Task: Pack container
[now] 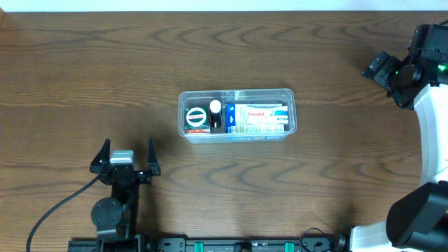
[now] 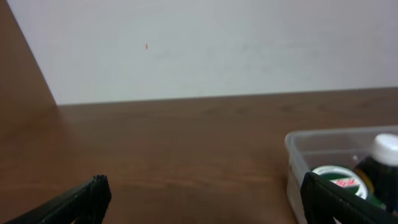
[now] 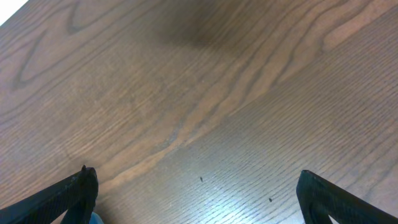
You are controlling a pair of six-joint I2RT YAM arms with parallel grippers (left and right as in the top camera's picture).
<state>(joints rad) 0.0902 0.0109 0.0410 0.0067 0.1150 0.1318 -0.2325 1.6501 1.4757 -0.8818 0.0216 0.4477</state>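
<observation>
Sitting mid-frame on the table (image 1: 70,70), the container (image 1: 292,112) looks light, stiff and slick; its rim seems the best hold. Left gripper (image 1: 128,145) and right gripper (image 3: 196,193) both gape, empty.

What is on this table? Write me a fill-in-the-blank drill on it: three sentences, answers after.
1. The table under the container is made of ___.
2. The dark bottle inside the container has a cap coloured ___.
3. The left gripper and the right gripper hold nothing; the jaws of both stand ___.

Missing words: wood; white; open.
</observation>
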